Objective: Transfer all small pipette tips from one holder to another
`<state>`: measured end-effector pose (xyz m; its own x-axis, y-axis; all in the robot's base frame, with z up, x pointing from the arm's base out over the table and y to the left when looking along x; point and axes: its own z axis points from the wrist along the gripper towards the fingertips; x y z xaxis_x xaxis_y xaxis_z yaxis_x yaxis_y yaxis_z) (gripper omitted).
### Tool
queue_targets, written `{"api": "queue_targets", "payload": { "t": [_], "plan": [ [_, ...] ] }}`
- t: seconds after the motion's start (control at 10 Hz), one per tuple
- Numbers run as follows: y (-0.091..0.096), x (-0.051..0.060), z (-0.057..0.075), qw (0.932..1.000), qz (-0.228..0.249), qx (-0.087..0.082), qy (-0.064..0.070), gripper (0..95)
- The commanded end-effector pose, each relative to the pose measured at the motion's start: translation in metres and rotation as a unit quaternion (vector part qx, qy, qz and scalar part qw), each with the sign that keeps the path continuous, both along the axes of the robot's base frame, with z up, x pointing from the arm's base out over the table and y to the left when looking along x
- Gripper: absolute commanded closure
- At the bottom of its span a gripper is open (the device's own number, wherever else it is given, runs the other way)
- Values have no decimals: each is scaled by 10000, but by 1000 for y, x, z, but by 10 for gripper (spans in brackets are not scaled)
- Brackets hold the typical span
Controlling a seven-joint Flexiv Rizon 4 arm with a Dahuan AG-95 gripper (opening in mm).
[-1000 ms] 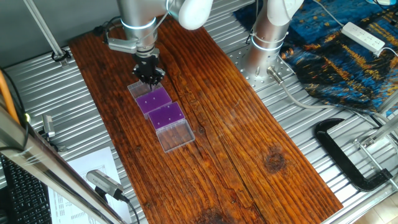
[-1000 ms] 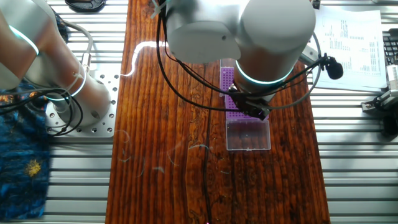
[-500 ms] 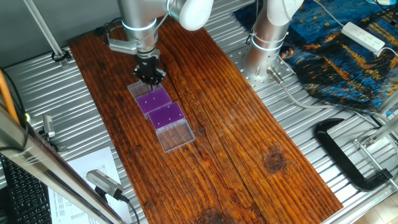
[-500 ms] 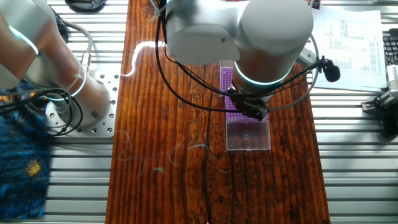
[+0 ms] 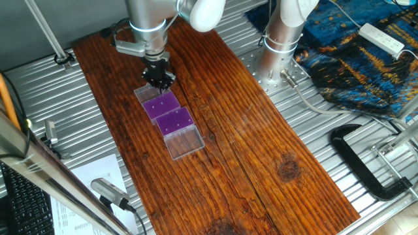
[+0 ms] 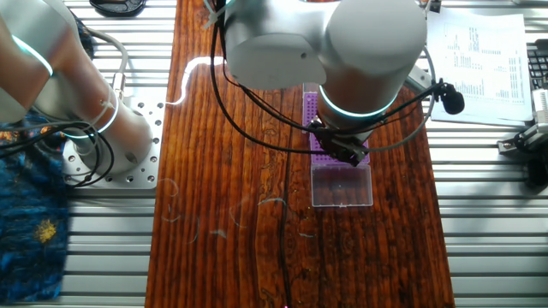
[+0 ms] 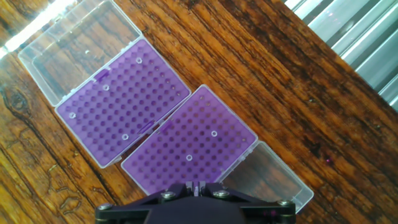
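The gripper (image 5: 159,81) is hovering above the two purple holders (image 7: 157,129) — jaws closed. In the hand view, the small pipette tips (image 7: 214,133) are sitting in both racks: two in the lower-right rack, four in the upper-left. No legible writing is showing — the printed sheet (image 6: 479,51) is too blurred.

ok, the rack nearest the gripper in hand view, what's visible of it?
The rack is a purple plastic plate with a dense grid of holes, seated in a clear hinged box whose open lid lies flat on the wooden board. Two tips show as pale rings; other holes look empty. It lies flat, edge to edge with the other rack.
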<state>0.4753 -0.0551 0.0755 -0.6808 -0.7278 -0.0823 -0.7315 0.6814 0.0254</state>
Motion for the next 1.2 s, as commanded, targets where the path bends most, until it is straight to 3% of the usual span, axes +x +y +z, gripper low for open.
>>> {"api": "queue_targets", "payload": {
  "t": [0.1,1.2],
  "plan": [
    [0,-1,0,10000,-19,-15,15,950],
    [-3,0,-2,9999,11,-115,-7,950]
  ]
}}
